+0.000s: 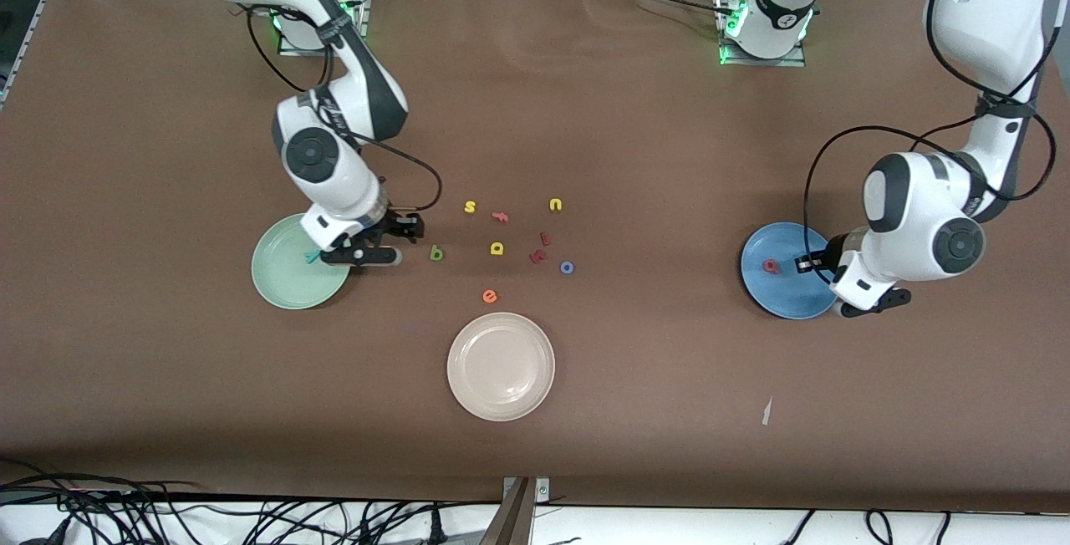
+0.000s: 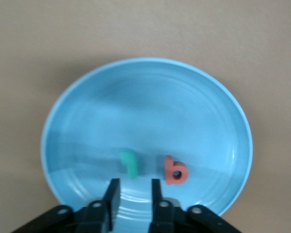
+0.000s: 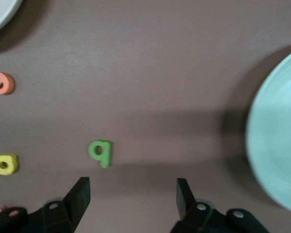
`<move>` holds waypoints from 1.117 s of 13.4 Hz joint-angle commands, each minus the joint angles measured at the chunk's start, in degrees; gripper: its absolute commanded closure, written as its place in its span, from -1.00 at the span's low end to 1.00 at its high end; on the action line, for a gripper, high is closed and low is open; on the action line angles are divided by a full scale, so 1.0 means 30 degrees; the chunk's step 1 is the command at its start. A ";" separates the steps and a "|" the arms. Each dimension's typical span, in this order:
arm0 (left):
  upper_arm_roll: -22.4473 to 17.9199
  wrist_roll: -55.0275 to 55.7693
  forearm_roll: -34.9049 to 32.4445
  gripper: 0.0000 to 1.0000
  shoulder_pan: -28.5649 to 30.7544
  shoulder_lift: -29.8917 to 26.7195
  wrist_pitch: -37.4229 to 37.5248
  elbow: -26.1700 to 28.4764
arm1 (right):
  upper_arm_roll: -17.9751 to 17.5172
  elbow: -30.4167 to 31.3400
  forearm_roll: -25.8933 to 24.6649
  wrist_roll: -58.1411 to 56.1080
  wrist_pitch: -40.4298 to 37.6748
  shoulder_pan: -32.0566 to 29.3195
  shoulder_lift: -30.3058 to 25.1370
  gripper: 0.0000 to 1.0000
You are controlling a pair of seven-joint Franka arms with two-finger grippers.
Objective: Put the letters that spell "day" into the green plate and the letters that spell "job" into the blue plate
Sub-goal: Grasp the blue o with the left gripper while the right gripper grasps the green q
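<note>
The front camera sits high up, faces the two robots and sees the whole table (image 1: 635,144). The left wrist camera looks close down into the blue plate (image 2: 218,102), also seen from the front (image 1: 790,294). The right wrist camera looks close down at the green d (image 3: 101,152) and the green plate (image 3: 276,141), and the front view shows both too.

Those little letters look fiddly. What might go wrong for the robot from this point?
1. The blue o lies close to two dark red letters, so a grab there may nudge or catch the wrong one.
2. The right gripper, jaws open, hangs near the green d; a slightly off approach could push it away.
3. The left gripper is low over the blue plate, close to the teal j; it might knock it.
</note>
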State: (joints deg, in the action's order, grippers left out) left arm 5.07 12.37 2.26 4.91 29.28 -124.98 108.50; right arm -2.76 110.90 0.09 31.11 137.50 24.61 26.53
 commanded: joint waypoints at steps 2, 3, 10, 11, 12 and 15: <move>0.0214 0.0445 0.0063 -1.00 -0.0287 -0.1118 0.1951 -0.1265 | 0.0100 -0.1869 -0.0059 0.2517 0.0276 0.0905 0.2022 -0.61; 0.0738 0.1636 0.0646 -1.00 -0.0462 -0.0973 0.2745 -0.2086 | 0.0101 -0.1841 -0.0059 0.2607 0.0686 0.0964 0.2228 -0.60; 0.1651 1.6282 0.0916 -1.00 -0.6696 0.3122 0.2492 -0.7650 | 0.0159 -0.1841 -0.0469 0.2754 0.1304 0.1023 0.2874 -0.46; 0.1651 1.7573 0.0886 -1.00 -0.7255 0.3478 0.1880 -0.8067 | 0.0159 -0.1840 -0.0469 0.2754 0.1363 0.1024 0.2961 -0.45; 0.1651 1.8630 0.0770 -1.00 -0.7725 0.3597 0.0627 -0.8042 | 0.0188 -0.1869 -0.0498 0.2754 0.1480 0.1111 0.3049 -0.44; 0.1505 2.1765 0.0536 -1.00 -0.9423 0.4182 -0.1958 -0.7631 | 0.0247 -0.1840 -0.0614 0.2783 0.1890 0.1199 0.3371 -0.39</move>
State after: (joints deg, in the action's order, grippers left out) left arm 10.59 72.16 4.74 -20.50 40.12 -128.49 87.09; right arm -2.42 106.69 -0.44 38.17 142.24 27.55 35.04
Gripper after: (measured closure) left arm 0.000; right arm 0.300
